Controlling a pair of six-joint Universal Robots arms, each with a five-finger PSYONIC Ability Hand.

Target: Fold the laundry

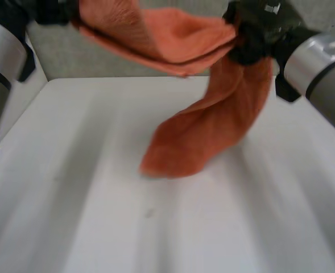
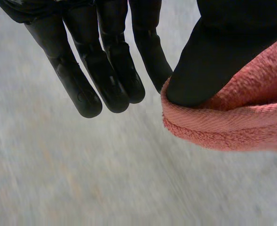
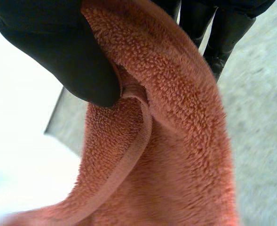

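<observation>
Head view: towel (image 1: 213,131) strung between both hands, above table (image 1: 87,216). L hand (image 2: 213,61) thumb pinches one end vs a finger, other fingers straight. R hand (image 3: 67,56) thumb clamps other end. Long tail hangs below R hand, tip seems on table.

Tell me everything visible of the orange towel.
The orange towel is terry cloth with a looped pile and a flat hemmed edge. It is lifted above the white table and spans between both hands. The left hand pinches a folded edge under its thumb. The right hand clamps a bunched part between thumb and fingers. Below the right hand a long tail hangs down; whether its end touches the table is unclear.
</observation>
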